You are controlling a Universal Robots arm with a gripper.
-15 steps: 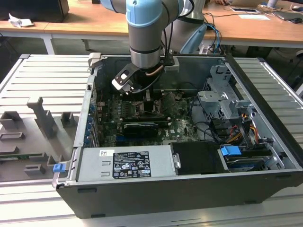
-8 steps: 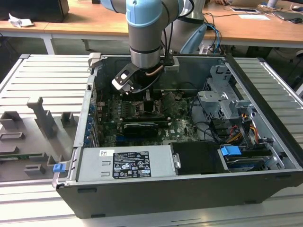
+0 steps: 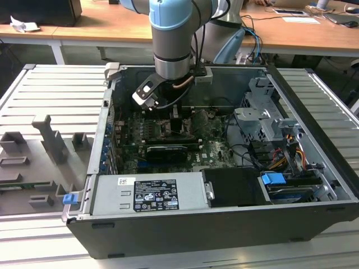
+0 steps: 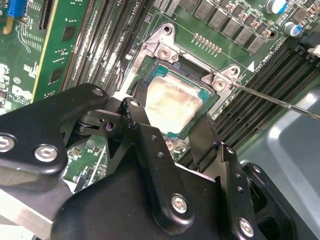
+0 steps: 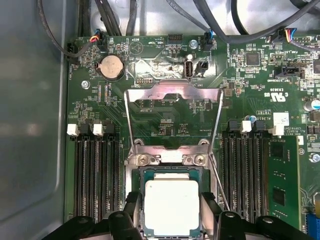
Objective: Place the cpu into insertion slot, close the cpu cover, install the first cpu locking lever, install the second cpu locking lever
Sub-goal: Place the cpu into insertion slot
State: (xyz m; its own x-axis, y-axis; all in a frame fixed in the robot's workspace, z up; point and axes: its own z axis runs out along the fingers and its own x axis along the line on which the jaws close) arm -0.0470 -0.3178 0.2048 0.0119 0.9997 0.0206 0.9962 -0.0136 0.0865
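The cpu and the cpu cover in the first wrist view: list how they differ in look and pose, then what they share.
The cpu is a solid pale plate; the cpu cover is a silver frame with a large open window. The cpu lies in the insertion slot; the cpu cover is swung open beyond it. Both are squarish and metallic.
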